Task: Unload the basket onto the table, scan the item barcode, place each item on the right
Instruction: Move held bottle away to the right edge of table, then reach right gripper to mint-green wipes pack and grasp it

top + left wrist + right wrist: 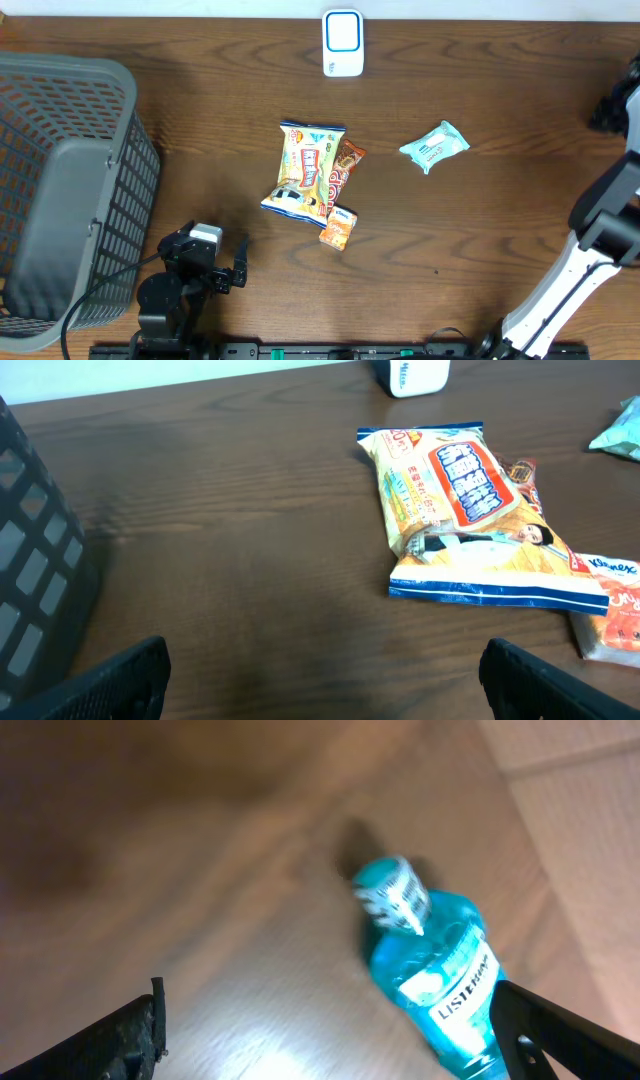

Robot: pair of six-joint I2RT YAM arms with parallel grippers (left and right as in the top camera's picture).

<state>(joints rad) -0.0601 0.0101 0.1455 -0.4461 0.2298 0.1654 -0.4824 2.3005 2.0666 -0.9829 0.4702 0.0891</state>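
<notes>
A white and blue scanner [343,43] stands at the table's far edge. A blue mouthwash bottle [430,975] with a white cap lies on the brown wooden table below my right gripper [328,1015]. That gripper is open, and the bottle's lower end is beside its right finger [560,1035]; nothing is held. The bottle does not show in the overhead view. My left gripper [325,660] is open and empty, low over bare wood at the front left [225,272], facing a yellow snack bag [460,510].
A grey basket [60,190] fills the left side. Mid-table lie the snack bag [305,170], a brown wrapper [345,168], an orange tissue pack [338,228] and a teal packet [434,146]. The right arm [600,215] rises along the right edge.
</notes>
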